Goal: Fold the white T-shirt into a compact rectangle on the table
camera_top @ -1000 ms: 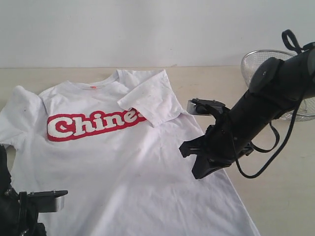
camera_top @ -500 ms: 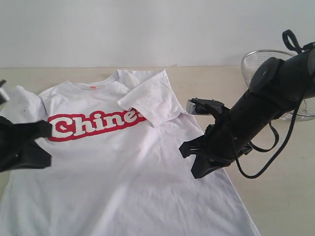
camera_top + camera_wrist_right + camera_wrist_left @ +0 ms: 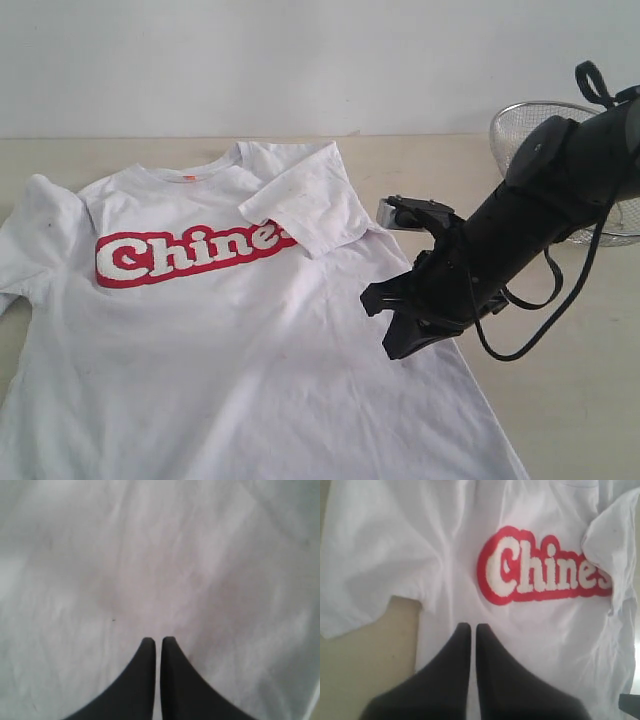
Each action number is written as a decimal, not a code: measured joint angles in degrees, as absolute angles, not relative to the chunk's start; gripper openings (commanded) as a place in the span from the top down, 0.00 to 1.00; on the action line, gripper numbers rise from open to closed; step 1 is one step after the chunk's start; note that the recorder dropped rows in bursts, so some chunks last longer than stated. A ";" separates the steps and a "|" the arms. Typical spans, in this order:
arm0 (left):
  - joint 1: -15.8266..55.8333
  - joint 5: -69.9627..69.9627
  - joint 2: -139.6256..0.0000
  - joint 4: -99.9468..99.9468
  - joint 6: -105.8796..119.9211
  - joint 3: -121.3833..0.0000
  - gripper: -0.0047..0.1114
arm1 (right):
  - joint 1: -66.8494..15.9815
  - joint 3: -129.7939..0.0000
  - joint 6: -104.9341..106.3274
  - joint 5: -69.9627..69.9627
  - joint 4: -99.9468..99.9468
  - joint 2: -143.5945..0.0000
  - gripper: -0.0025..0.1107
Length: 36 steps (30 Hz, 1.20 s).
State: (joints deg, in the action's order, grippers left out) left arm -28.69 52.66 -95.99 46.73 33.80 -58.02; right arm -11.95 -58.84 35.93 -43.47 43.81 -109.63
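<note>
Exterior view: you have the white T-shirt [image 3: 230,330] lying chest-up on the pale surface [image 3: 570,400], collar toward the far wall and hem toward the camera. The red band of lettering [image 3: 180,255] runs across the chest. The sleeve on your right arm's side [image 3: 305,205] is folded inward over the chest and covers the end of the lettering. The opposite sleeve [image 3: 40,235] lies spread flat. The body of the shirt is open and not yet folded, with light wrinkles across the lower half. The right arm [image 3: 530,220] reaches in low over the shirt's side edge, below the folded sleeve. Behind it, at the far right, stands a wire-mesh basket [image 3: 525,125] – well apart from the shirt.

In the right wrist view, your right hand [image 3: 157,641] is clenched, its two dark fingers pressed side by side with only a thin slit between them. No cloth is caught in them, and plain white fabric fills everything beneath.

In the left wrist view, your left hand [image 3: 470,627] is clenched and empty too. Its tips sit over the shirt body just beside the underarm of the spread sleeve – bare surface shows next to them. You cannot tell from these views whether your right hand touches the cloth; the left is held above it.
</note>
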 measured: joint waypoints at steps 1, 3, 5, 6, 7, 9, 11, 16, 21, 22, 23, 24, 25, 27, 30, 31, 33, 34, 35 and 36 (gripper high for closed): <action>-29.37 53.01 -97.84 46.87 34.51 -59.29 0.92 | -11.95 -58.84 35.93 -43.47 43.90 -109.63 0.98; -30.19 53.10 -101.42 46.99 35.25 -61.39 0.86 | -11.95 -58.84 35.93 -43.47 43.90 -109.63 0.98; -30.60 53.10 -104.84 46.99 35.65 -63.10 0.75 | -11.95 -58.84 35.93 -43.47 43.90 -109.63 0.98; -30.73 53.14 -106.11 46.99 35.65 -63.67 0.67 | -11.95 -58.84 35.93 -43.47 43.90 -109.63 0.98; -30.73 53.23 -107.60 46.99 35.65 -64.29 0.59 | -11.95 -58.84 35.93 -43.47 44.01 -109.63 0.98; -30.73 53.23 -109.88 46.99 35.79 -65.06 0.44 | -11.95 -58.84 35.93 -43.47 44.01 -109.63 0.98; -30.73 52.75 -111.75 46.86 36.06 -65.81 0.36 | -11.95 -58.84 35.93 -43.47 44.01 -109.63 0.98; -30.73 48.02 -113.35 45.85 36.06 -66.56 0.37 | -11.95 -58.84 36.04 -43.47 44.01 -109.63 0.98; -30.73 41.47 -113.52 45.85 36.06 -66.99 0.39 | -11.95 -58.84 36.04 -43.47 44.23 -109.63 0.98; -30.73 40.38 -113.50 45.85 36.06 -67.11 0.39 | -11.95 -58.84 36.04 -43.47 44.23 -109.63 0.98; -30.73 39.73 -113.82 45.80 36.06 -67.23 0.39 | -11.95 -58.84 36.04 -43.36 44.34 -109.63 0.98; -30.73 39.38 -113.94 45.80 36.06 -67.50 0.39 | -11.95 -58.84 36.04 -43.27 44.43 -109.63 0.98; -30.73 39.40 -114.51 45.80 36.06 -67.98 0.39 | -11.95 -58.84 36.04 -43.25 44.43 -109.63 0.98; -30.73 39.68 -115.65 46.04 36.17 -68.93 0.39 | -11.95 -58.84 36.04 -43.14 44.68 -109.63 0.98; -29.96 39.96 -118.00 46.66 37.63 -70.14 0.39 | -11.95 -58.76 36.49 -43.03 45.12 -109.63 0.98; -29.13 39.96 -119.19 46.91 38.45 -70.45 0.39 | -11.95 -58.76 36.90 -43.03 45.35 -109.63 0.98; -27.88 38.90 -119.67 47.35 39.14 -70.83 0.39 | -11.95 -58.76 37.29 -43.03 45.49 -109.63 0.98; -27.48 38.67 -119.80 47.46 39.38 -70.91 0.39 | -11.95 -58.76 37.33 -43.03 45.49 -109.63 0.98; -27.21 38.18 -119.92 47.54 39.64 -71.06 0.39 | -11.95 -58.76 37.43 -43.13 45.49 -109.63 0.98; -27.08 38.18 -120.04 47.54 39.76 -71.22 0.40 | -11.95 -58.76 37.43 -43.13 45.49 -109.63 0.98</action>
State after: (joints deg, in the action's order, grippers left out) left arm -27.08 38.18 -120.04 47.54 39.76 -71.22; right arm -11.95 -58.76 37.43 -43.13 45.49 -109.63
